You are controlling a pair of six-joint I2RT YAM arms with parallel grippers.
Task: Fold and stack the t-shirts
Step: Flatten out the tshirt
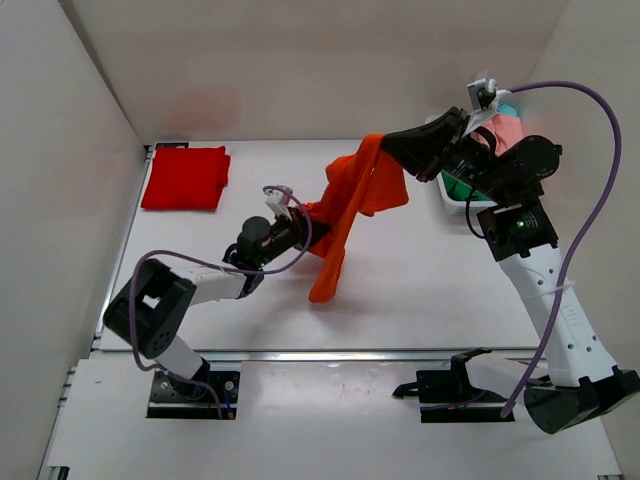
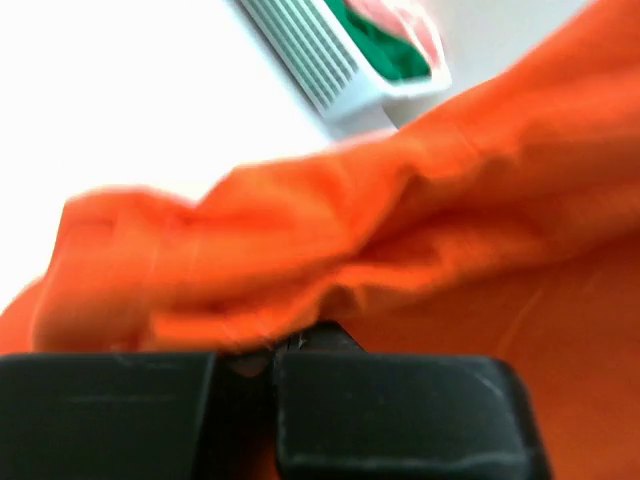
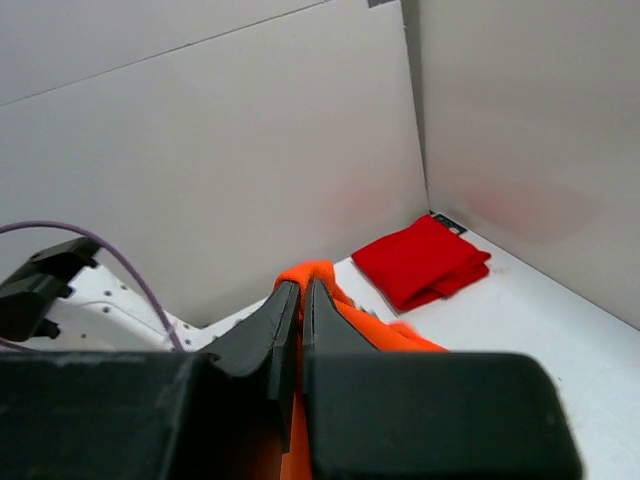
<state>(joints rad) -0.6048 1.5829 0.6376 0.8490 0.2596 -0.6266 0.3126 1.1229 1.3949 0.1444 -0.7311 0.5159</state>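
Bright, even light, soft shadows on the white table [image 1: 420, 290]. The left wrist view is blurred, its background blown out; the orange shirt [image 2: 400, 220] smears.

Folded t-shirt [image 1: 185, 178] back left, draped t-shirt [image 1: 345, 215] mid-table, basket [image 1: 468, 204] back right

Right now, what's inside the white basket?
Green cloth, pink cloth and a sliver of teal cloth show in the basket. The right arm covers most of it, so the count is hidden.
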